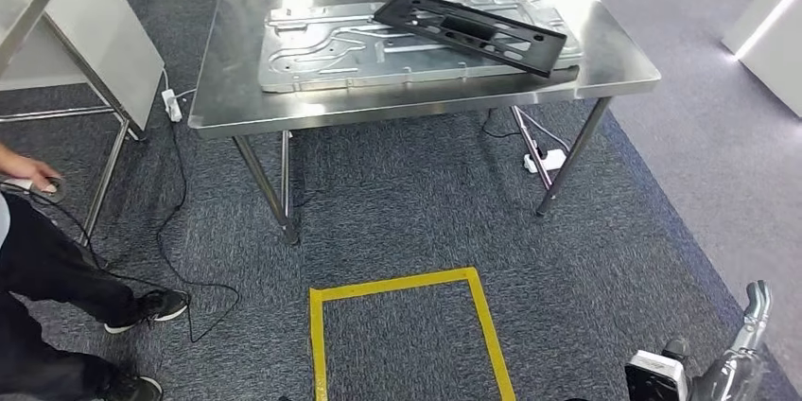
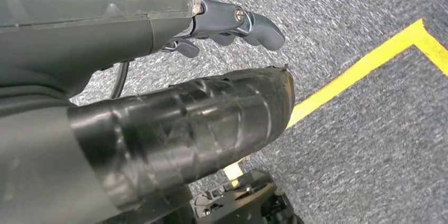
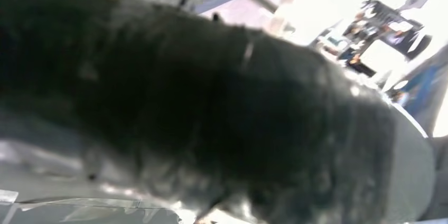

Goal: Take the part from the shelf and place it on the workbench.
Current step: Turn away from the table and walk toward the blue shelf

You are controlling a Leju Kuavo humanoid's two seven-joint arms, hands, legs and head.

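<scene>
1. Black part [image 1: 470,30] lying flat on the workbench [image 1: 236,89], across a grey pressed-metal plate [image 1: 312,51], one long edge reaching toward the front right corner. Placement judged done: part resting on the bench, no hand touching it.
2. Left hand [image 2: 232,23] seen from the left wrist, hanging over carpet beside the yellow tape [image 2: 364,65]; fingers bent in a little, nothing between them, thumb apart from the rest. Read as loosely apart and empty, the sort of slack pose suited to an arm at rest with nothing to carry.
3. Right hand: right wrist picture dark and blurred, so apart or together cannot be told. Silver right arm [image 1: 742,344] low at the frame's right corner in the head view, well apart from the bench.
4. Yellow tape rectangle [image 1: 407,325] on the floor in front of the bench, probably a standing mark for the robot.
5. Person [image 1: 47,269] at the left edge, dark trousers and shoes, hand near a small device with a cable trailing over the carpet.
6. Power strip [image 1: 172,104] and another [image 1: 546,161] on the floor by the bench legs, cables running clear of the taped rectangle.
</scene>
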